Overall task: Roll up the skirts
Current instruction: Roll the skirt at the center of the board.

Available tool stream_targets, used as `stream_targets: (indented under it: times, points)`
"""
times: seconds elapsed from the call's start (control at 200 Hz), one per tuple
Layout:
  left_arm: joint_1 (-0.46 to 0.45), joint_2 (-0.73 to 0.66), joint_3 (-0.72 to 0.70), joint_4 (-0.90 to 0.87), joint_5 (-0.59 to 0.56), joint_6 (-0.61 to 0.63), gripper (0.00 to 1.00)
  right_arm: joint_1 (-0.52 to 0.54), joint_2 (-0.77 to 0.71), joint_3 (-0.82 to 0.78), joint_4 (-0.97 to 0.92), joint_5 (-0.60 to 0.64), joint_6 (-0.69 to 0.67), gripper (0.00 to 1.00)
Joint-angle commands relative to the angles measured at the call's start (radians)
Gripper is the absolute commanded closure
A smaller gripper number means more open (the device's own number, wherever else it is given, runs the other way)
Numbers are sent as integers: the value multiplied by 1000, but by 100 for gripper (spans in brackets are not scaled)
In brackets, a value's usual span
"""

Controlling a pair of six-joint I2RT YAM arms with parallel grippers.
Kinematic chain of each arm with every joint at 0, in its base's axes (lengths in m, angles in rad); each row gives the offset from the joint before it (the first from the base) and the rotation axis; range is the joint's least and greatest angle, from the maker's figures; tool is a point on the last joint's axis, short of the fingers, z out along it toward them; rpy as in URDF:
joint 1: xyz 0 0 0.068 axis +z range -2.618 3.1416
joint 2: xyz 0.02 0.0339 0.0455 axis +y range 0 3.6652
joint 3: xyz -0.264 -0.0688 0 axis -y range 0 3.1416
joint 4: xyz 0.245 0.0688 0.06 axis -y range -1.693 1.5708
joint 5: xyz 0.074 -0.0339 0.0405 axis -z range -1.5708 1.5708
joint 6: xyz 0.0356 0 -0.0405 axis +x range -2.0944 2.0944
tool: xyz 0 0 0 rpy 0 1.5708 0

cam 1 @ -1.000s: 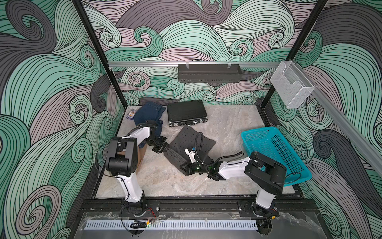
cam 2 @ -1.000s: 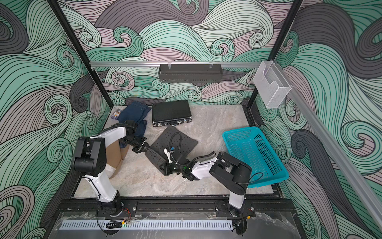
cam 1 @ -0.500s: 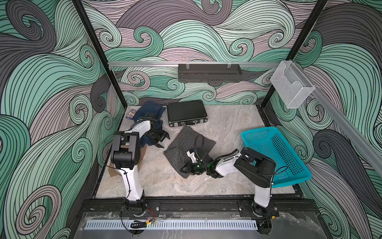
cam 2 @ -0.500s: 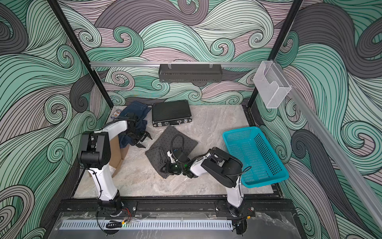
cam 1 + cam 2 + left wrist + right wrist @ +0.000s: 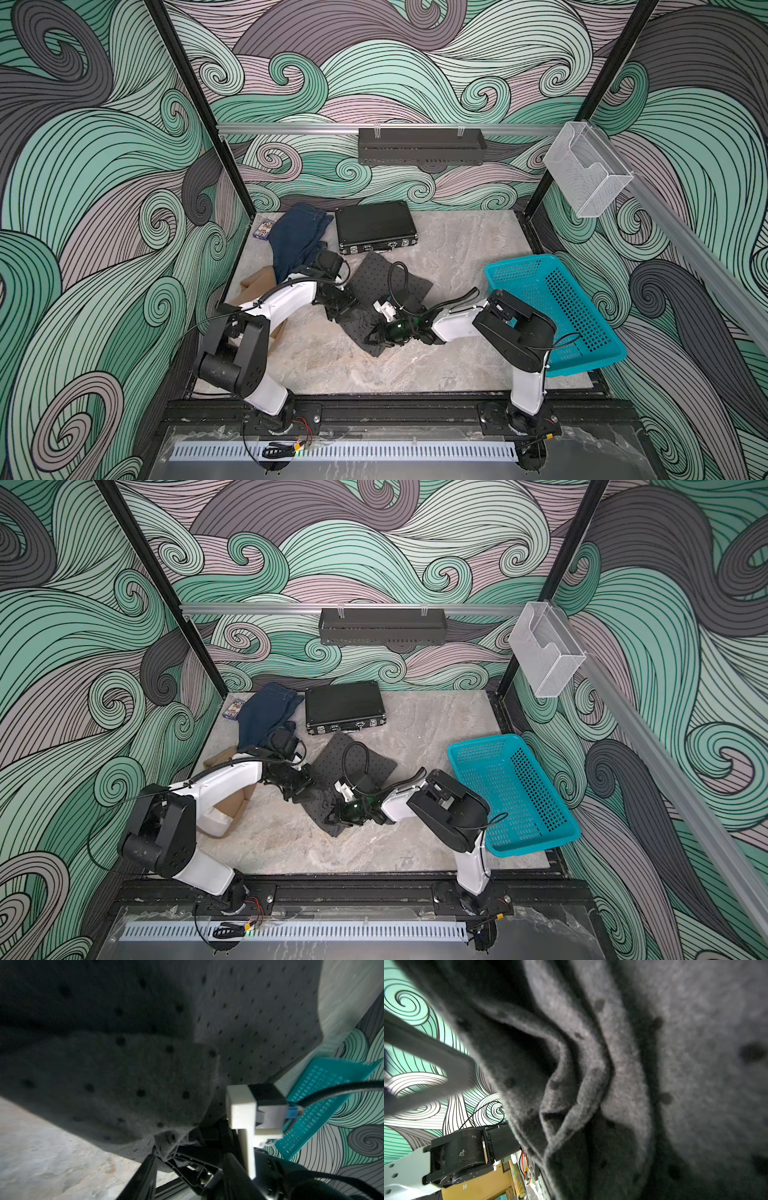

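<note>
Tabletop: only L wrist shows R fingers pinching dotted skirt.

- The dotted grey skirt lay in the middle of the table, its far part flat and its near part bunched.
- The left tool sat at the skirt's left edge; its jaws stood open.
- The right tool lay low on the bunched near edge.
- The denim skirt lay far left, just beside the black case.
- The tan skirt lay partly under the left arm.
- The teal basket stood at the right.
</note>
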Motion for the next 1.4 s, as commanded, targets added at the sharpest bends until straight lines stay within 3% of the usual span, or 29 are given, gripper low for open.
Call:
stream_targets:
  times: [0.0, 0.215, 0.275, 0.35, 0.455, 0.551, 0.671, 0.761, 0.826, 0.941, 0.971, 1.081, 1.251, 1.286, 1.396]
  points:
    - [-4, 11, -44, 192, -1, -120, 53, -18, 38, 6, -98, -71, -60, 99]
    - [4, 195, 86, 103, -111, -157, 62, -39, 69, 18, -76, -142, -71, 91]
    - [14, 249, 95, 101, -108, -187, 69, -39, 55, 25, -116, -137, -104, 83]
    - [29, 306, 103, 84, -116, -217, 78, -42, 17, 20, -154, -141, -153, 66]
    - [53, 340, 86, 84, -141, -244, 79, -49, -81, 6, -286, -87, -265, 52]
    - [62, 344, 77, 83, -141, -252, 79, -53, -186, -15, -414, 20, -357, 44]
    - [63, 342, 108, 31, -159, -237, 79, -50, -326, -36, -572, 289, -458, 42]
    - [69, 350, 129, 2, -153, -223, 78, -14, -429, -65, -582, 507, -518, 40]
    - [72, 369, 153, -21, -127, -198, 77, 58, -491, -98, -519, 615, -638, 37]
    - [74, 436, 243, -139, -79, -91, 77, 162, -528, -126, -427, 633, -880, 36]
    - [72, 451, 266, -176, -77, -62, 78, 185, -531, -132, -407, 647, -943, 28]
    - [70, 453, 280, -202, -113, -29, 78, 283, -544, -188, -275, 736, -1206, 24]
    - [68, 481, 307, -203, -88, -16, 77, 341, -496, -184, -206, 884, -1501, 22]
    - [68, 485, 318, -208, -86, -9, 77, 348, -481, -191, -179, 902, -1563, 18]
    - [66, 497, 325, -195, -62, -2, 76, 358, -423, -196, -118, 930, -1668, 16]
